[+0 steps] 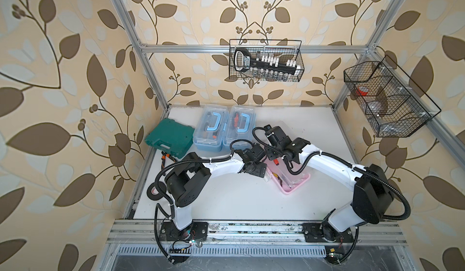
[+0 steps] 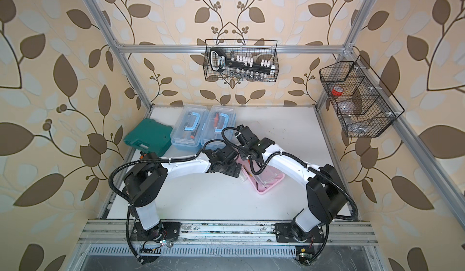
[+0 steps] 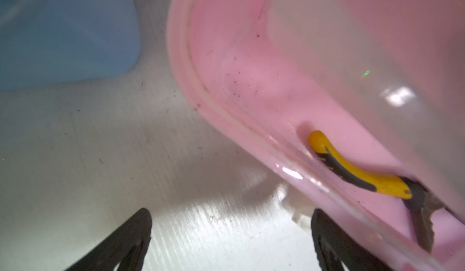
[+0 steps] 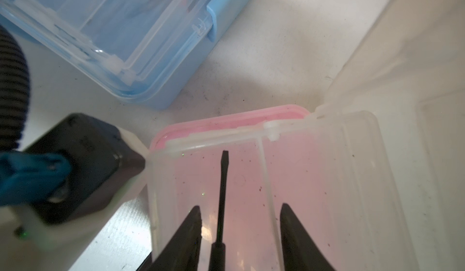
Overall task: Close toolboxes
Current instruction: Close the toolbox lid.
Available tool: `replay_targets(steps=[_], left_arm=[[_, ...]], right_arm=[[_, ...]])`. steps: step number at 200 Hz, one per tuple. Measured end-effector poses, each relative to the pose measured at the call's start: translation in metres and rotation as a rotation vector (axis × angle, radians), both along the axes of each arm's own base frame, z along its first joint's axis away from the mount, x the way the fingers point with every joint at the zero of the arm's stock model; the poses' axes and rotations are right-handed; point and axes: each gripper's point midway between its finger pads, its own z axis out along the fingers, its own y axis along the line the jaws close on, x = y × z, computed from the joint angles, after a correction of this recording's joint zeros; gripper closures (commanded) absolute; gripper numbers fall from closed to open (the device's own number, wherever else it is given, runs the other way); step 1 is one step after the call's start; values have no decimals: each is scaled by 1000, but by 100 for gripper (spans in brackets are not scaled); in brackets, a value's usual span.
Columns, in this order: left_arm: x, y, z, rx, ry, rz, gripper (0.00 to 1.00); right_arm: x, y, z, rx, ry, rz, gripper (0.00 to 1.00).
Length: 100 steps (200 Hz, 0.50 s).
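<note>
The pink toolbox [image 1: 297, 184] [image 2: 269, 185] lies mid-table, and its clear lid [image 4: 407, 63] stands raised. A clear tray [image 4: 314, 181] sits inside it, with a black screwdriver [image 4: 222, 179] in it. My right gripper [image 4: 241, 206] [image 1: 273, 154] hovers over that tray, open; the screwdriver lies between its fingers, untouched. My left gripper [image 3: 232, 232] [image 1: 264, 177] is wide open at the box's left side [image 3: 226, 68], one finger near a white latch [image 3: 298, 211]. Yellow-black pliers [image 3: 352, 171] lie inside. Two light blue toolboxes [image 1: 211, 128] [image 1: 239, 128] stand at the back with lids down.
A dark green case [image 1: 168, 138] lies left of the blue boxes, and a black tape roll [image 1: 154, 189] sits by the left arm's base. Wire baskets hang on the back rail [image 1: 266, 60] and on the right rail [image 1: 387, 98]. One blue box [image 4: 151, 43] is close to the pink one.
</note>
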Motion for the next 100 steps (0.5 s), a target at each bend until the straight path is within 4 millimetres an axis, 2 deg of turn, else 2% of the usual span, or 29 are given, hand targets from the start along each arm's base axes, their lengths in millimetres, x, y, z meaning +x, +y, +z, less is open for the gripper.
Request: replay_targets(steps=[100], left_arm=[[2,-5,9,-30,-24,-16,1]], right_arm=[[16,2,-7,-74,-70,-52,50]])
